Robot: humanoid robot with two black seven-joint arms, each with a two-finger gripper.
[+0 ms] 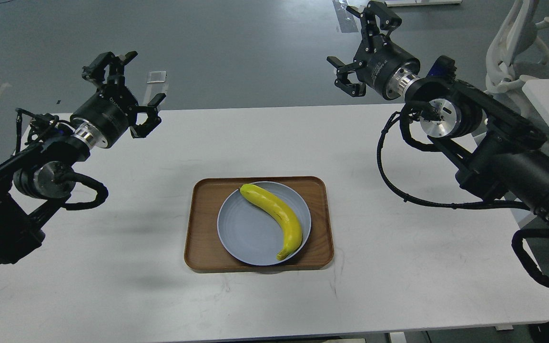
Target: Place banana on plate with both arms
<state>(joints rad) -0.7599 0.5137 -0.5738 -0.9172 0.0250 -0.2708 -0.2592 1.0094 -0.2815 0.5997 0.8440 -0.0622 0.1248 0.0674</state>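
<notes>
You see the curved yellow banana (274, 218) lying on the round pale blue-grey plate (246, 233), inside the brown wooden tray (198, 228) mid-worktop, well apart from your left gripper (131, 85) and right gripper (358, 50), both raised near the far edge, spread, holding nothing.

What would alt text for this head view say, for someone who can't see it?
A yellow banana lies on a pale blue-grey plate set in a brown wooden tray on a white table. Two black robot arms are raised at either side, left gripper and right gripper open and empty.
</notes>
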